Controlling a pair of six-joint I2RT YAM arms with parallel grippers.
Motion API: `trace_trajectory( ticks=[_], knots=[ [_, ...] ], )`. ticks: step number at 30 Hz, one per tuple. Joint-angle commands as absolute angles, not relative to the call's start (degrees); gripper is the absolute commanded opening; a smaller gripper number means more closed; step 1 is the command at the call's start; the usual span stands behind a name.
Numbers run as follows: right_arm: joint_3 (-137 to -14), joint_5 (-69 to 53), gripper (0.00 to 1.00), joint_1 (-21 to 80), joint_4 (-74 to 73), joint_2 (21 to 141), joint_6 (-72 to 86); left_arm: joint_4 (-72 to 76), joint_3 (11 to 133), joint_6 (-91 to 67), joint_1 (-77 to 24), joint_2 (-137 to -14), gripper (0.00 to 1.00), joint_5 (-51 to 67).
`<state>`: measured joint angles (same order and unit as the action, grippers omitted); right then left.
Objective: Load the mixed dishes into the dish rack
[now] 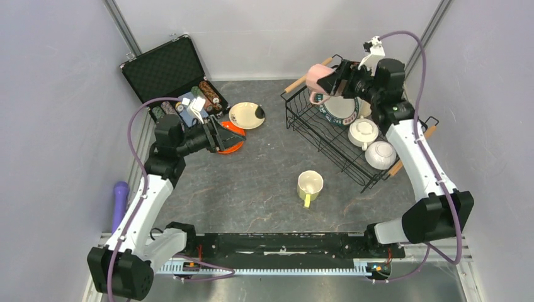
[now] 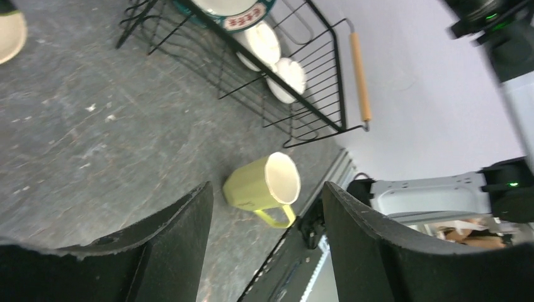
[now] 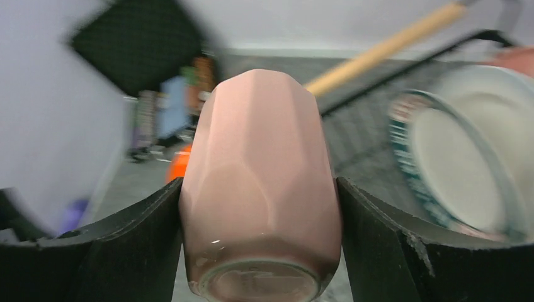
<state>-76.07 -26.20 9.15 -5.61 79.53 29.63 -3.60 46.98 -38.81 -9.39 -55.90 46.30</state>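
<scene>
My right gripper is shut on the pink mug, also in the right wrist view, and holds it above the far left end of the black wire dish rack. The rack holds a teal-rimmed plate, a white mug and a small white bowl. A yellow-green mug lies on the table in front of the rack; it also shows in the left wrist view. My left gripper is open and empty over the orange plate. A cream black-spotted plate lies beyond it.
A black foam-lined case stands open at the far left, with poker chips and a blue card box before it. A purple object lies at the left table edge. The rack's wooden handle shows in the left wrist view.
</scene>
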Motion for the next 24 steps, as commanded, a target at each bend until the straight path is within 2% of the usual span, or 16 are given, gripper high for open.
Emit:
trace_trajectory(
  ticks=[1, 4, 7, 24],
  knots=[
    [-87.94, -5.77, 0.00, 9.23, -36.73, 82.21, 7.80, -13.80, 48.94, -27.46, -9.48, -53.64, 0.70, 41.19],
    [-90.64, 4.45, 0.00, 9.16, -45.06, 84.58, 3.76, -12.64, 47.29, -27.17, -10.25, -52.99, 0.70, 40.04],
    [-88.97, 8.76, 0.00, 9.22, -49.33, 84.93, 0.78, -11.95, 46.34, -26.25, -11.59, -52.84, 0.70, 38.83],
    [-68.58, 13.23, 0.00, 9.23, -51.02, 79.58, 2.54, -14.06, 45.35, -23.62, -19.85, -50.79, 0.69, 34.89]
  ],
)
